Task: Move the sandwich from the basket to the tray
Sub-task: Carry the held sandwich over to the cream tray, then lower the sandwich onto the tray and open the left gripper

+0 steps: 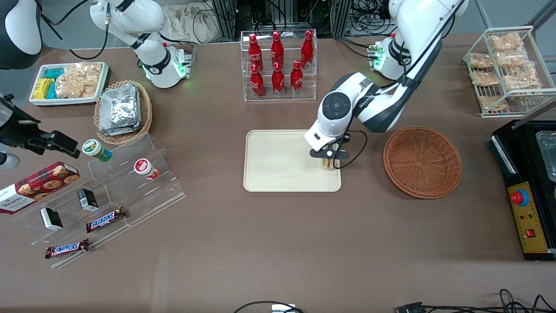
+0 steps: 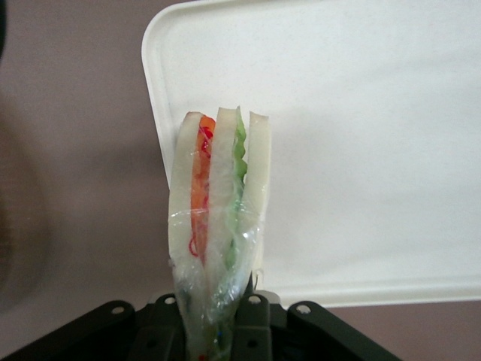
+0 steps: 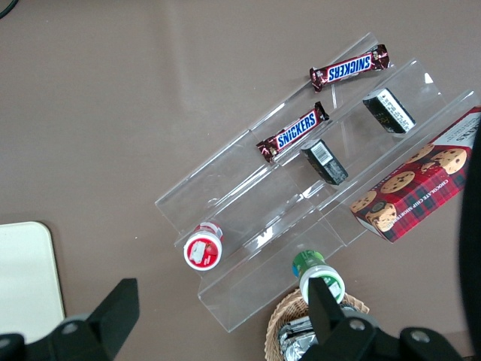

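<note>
The end effector [image 1: 329, 157] is clamped on the sandwich [image 1: 328, 164], its fingers [image 2: 252, 323] pressing the wrapped end while the bread slices with red and green filling stand out over the tray [image 2: 361, 150]. In the front view the end effector hangs well above the tray [image 1: 278, 169], at the corner nearest the basket [image 1: 422, 161] and the front camera; whether the sandwich touches the tray surface cannot be told. The reddish-brown basket sits on the desk [image 1: 278, 243] beside the tray, toward the working arm's end, with nothing visible in it.
</note>
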Controlling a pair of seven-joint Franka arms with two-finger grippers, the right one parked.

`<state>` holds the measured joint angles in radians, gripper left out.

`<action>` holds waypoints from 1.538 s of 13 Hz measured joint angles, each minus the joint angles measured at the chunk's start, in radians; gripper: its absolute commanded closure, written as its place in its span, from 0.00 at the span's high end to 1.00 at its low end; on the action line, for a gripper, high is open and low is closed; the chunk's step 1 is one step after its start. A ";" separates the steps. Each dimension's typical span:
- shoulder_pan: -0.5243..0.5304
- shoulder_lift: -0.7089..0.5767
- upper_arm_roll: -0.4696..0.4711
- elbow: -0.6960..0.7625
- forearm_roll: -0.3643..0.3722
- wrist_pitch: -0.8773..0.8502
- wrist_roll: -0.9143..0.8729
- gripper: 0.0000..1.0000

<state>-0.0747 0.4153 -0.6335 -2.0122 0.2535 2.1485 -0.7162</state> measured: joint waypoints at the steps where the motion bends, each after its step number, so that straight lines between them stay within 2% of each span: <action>1: 0.000 0.022 0.000 0.000 0.022 0.017 -0.015 0.21; 3: 0.002 0.057 0.000 0.003 0.038 0.042 -0.049 0.23; 4: 0.002 0.067 0.001 0.005 0.039 0.051 -0.059 0.29; 5: 0.003 0.072 0.002 0.006 0.039 0.057 -0.065 0.45; 6: 0.004 0.075 0.002 0.007 0.039 0.059 -0.072 0.89; 7: 0.005 0.075 0.003 0.008 0.039 0.060 -0.082 1.00; 20: 0.007 0.075 0.003 0.018 0.039 0.060 -0.103 1.00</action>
<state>-0.0672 0.4906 -0.6310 -1.9937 0.2924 2.2085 -0.8196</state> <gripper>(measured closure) 0.000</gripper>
